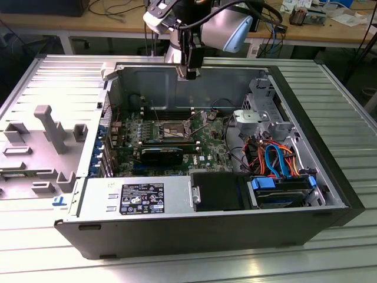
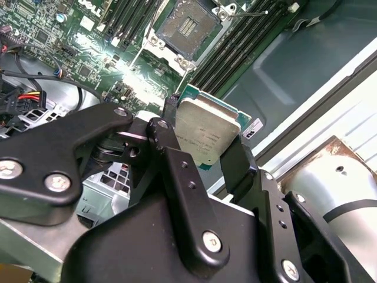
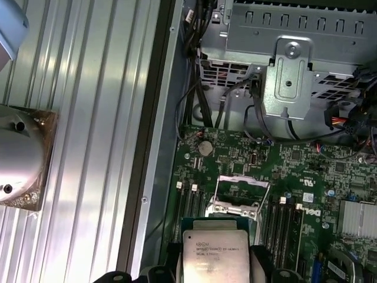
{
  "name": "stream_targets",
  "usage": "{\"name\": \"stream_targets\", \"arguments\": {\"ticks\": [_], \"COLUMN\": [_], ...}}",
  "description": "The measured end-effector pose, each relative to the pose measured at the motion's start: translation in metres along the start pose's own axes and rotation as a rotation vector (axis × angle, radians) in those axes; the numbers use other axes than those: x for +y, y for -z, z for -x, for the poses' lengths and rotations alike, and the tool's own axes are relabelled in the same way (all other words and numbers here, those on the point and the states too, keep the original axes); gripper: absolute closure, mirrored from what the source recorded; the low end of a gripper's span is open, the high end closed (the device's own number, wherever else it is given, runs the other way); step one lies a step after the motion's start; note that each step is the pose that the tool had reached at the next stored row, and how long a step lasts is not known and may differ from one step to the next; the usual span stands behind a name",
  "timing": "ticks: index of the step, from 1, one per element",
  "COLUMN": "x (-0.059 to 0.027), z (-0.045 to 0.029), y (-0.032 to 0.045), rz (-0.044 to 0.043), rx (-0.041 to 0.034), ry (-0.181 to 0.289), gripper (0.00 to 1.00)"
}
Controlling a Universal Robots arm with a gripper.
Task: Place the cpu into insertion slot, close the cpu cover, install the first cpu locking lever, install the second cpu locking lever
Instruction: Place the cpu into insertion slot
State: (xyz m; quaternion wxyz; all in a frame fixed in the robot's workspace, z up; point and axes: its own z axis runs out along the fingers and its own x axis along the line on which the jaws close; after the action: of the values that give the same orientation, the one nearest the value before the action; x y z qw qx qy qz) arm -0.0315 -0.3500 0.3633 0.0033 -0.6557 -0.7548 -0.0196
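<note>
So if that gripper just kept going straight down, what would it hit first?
Likely the motherboard near its memory slots, not the insertion slot; the held cpu would touch first. Depth unclear.

Printed matter. Several lines of engraved marking stand on the metal top of the cpu (image 3: 215,253) in the first wrist view. A black-and-white label (image 1: 143,198) sits on the grey power supply box (image 1: 177,197). White lettering (image 3: 311,208) marks the green motherboard (image 3: 235,156). Apart from the motherboard's DELL logo, little of the wording can be made out reliably.

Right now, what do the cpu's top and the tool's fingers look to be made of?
The cpu: top looks like metal, dull silver-grey with a matte sheen; its green edge suggests circuit-board laminate. The tool fingers: matte black, likely plastic or coated metal; can't tell which.
</note>
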Motion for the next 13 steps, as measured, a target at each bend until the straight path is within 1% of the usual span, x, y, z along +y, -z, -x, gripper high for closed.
{"name": "stream_targets", "arguments": {"ticks": [8, 10, 12, 13], "x": [-0.0002, -0.0003, -0.001, -0.0011], "z": [0.0002, 0.0002, 0.0003, 0.0003], "y": [-0.0027, -0.0035, -0.0051, -0.0055], "rz": [-0.0108, -0.0163, -0.0267, -0.0279], "rx": [0.0015, 0.0024, 0.0036, 0.0037], "ry": [-0.001, -0.001, -0.01, -0.019], "gripper": [0.45, 0.45, 0.45, 0.45]}}
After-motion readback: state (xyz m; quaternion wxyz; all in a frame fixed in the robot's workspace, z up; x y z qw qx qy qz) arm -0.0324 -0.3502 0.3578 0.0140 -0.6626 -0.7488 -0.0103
